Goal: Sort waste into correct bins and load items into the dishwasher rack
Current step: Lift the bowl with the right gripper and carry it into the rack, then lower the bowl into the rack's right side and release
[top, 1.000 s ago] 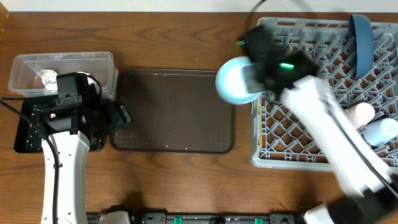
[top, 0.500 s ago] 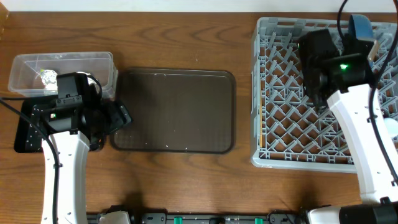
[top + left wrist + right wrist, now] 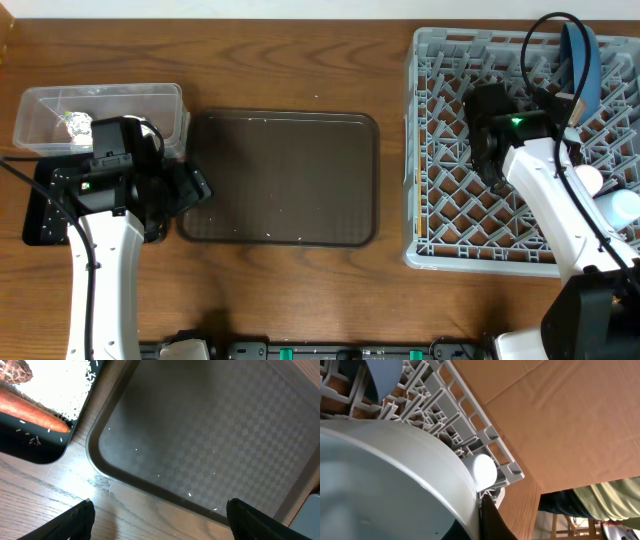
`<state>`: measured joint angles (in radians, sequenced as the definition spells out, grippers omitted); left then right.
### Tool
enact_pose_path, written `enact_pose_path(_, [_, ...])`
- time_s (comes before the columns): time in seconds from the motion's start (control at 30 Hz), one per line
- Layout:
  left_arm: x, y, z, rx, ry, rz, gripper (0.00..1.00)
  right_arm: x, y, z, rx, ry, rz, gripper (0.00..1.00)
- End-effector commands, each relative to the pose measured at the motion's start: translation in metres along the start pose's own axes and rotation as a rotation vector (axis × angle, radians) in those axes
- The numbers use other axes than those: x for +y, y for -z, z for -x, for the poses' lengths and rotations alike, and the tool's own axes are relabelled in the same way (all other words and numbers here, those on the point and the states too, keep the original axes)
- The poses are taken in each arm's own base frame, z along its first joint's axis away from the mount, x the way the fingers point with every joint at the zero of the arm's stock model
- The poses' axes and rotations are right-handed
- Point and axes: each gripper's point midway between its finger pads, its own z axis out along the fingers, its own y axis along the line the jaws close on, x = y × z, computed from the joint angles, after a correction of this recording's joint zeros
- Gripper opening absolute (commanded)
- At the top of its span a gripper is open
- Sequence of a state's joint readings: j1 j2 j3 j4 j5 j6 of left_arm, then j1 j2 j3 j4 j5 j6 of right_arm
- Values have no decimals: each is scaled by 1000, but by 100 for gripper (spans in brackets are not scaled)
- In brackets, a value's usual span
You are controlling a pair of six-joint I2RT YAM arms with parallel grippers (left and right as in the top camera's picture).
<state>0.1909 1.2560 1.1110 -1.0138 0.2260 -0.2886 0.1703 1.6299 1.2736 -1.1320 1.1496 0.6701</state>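
Evidently the task is near its end. Overhead, the large square grey plastic dishwasher rack (image 3: pixel 450 225) at 3 o'clock carries the large blue plate (image 3: pixel 578 55) on edge at its 1 o'clock corner. The pinkish-white cup (image 3: pixel 585 180) and light-blue cup (image 3: pixel 625 205) sit at its 3 o'clock side.

The right gripper (image 3: pixel 481 510), pressed together on the rim of the small light-blue bowl (image 3: pixel 385 485), holds it over the rack, not yet released.

At 10 o'clock the clear plastic rectangular tub (image 3: pixel 100 92) contains a crumpled silver-and-yellow wrapper (image 3: pixel 75 123). The shallow black rectangular tray (image 3: pixel 30 449) at 9 o'clock contains the orange carrot (image 3: pixel 30 410), white rice grains (image 3: pixel 65 385) and a brown food lump (image 3: pixel 15 370).

The left gripper (image 3: pixel 160 520) hangs spread, empty. Stray grains dot the dark brown serving tray (image 3: pixel 225 435). Chopsticks not located.
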Motion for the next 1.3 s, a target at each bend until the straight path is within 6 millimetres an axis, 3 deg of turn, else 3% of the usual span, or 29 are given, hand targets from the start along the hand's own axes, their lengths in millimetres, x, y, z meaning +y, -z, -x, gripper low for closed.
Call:
enact_pose_path(0.0, [3,-3,-2,13,13,9,85,-1,-5,-1,-13,-5,-41,1])
enact_pose_path(0.27, [2,-3,-2,14,13,5,85,3,-23,-3,6,18,-79,1])
enact_pose_path(0.5, [2,-3,-2,14,13,6,85,19,-26,32,-87,157,-76,1])
enact_pose_path(0.6, [2,-3,-2,14,13,6,85,25,-27,38,-101,192,-73,1])
enact_pose_path(0.87, [2,-3,-2,13,13,5,85,51,-37,25,-79,306,-88,1])
enact_pose_path(1.27, [2,-3,-2,13,13,5,85,98,-15,-2,-93,420,-10,1])
